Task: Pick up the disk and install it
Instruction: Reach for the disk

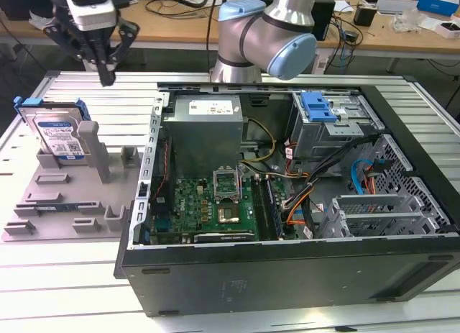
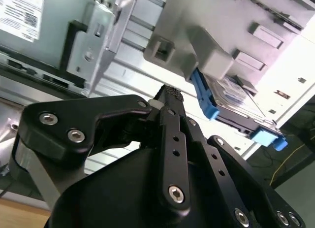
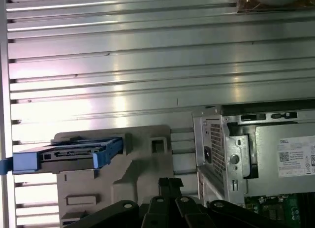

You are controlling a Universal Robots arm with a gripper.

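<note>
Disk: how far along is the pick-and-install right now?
Nothing looks done yet. The disk stands in the grey holder, outside the open computer case. The gripper hangs above the disk, shut and empty, touching nothing. Neither the pickup nor the install is done.

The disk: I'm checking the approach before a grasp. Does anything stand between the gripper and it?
Nothing visible does. The gripper hangs in open air over the grey fixture that the disk leans in; the fixture's upright post stands close beside the disk.
</note>
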